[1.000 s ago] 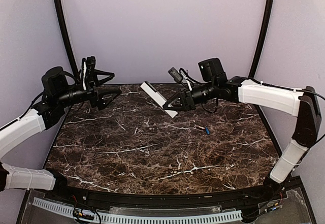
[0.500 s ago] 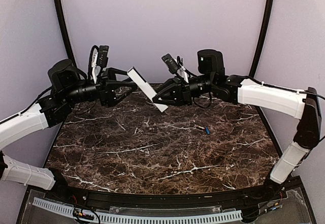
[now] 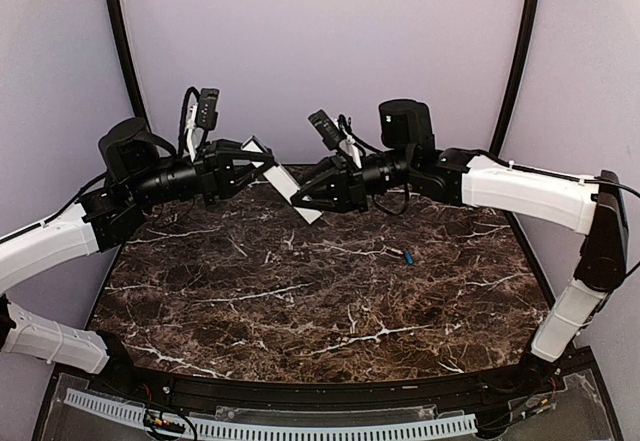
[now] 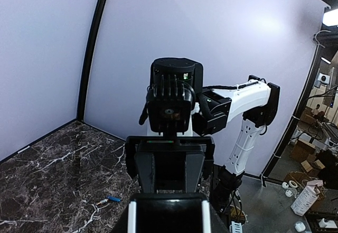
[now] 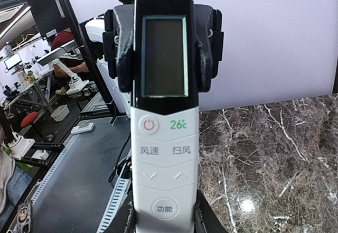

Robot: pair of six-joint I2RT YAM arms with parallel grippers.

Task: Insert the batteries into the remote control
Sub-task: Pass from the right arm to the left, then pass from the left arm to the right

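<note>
On the marble table, batteries lie clear of the remote control.

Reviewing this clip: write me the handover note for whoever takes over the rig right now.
Left gripper: shut on the remote control at its screen end.
Right gripper: shut on its button end; remote held in the air over the back of the table.
Batteries: two seen, lying on the table, right of centre.
Done: remote lifted; its battery recess is out of view.
To do: pick up the batteries, load them.
</note>
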